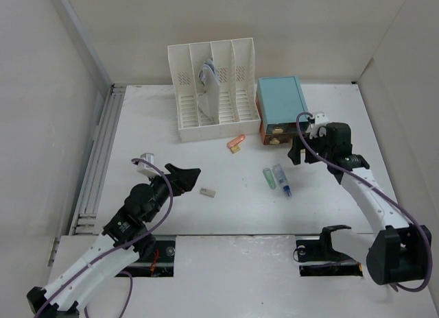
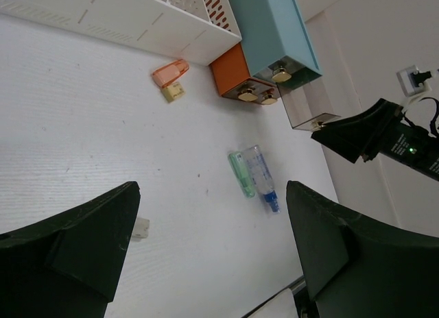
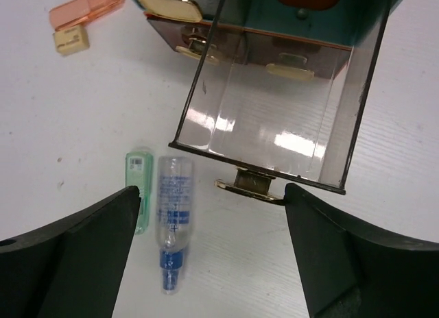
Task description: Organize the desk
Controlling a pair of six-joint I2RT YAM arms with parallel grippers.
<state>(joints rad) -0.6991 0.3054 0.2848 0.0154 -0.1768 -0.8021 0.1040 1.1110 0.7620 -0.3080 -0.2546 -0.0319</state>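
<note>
Desk (image 1: 226,208) — white tabletop under both arms | teal-topped drawer box (image 1: 280,101) at far right, clear drawer (image 3: 267,119) pulled out | right gripper (image 3: 209,215) jaws wide apart at its brass knob (image 3: 250,186) | left gripper (image 2: 212,208) jaws apart, empty | blue-capped bottle (image 3: 173,208) beside green tube (image 3: 139,184)

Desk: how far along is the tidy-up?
Done: clear drawer pulled out, empty. In hand: nothing; right gripper jaws open at its handle, left gripper open too. To do: green tube, blue-capped bottle, orange piece and beige block lie loose on the desk.
</note>
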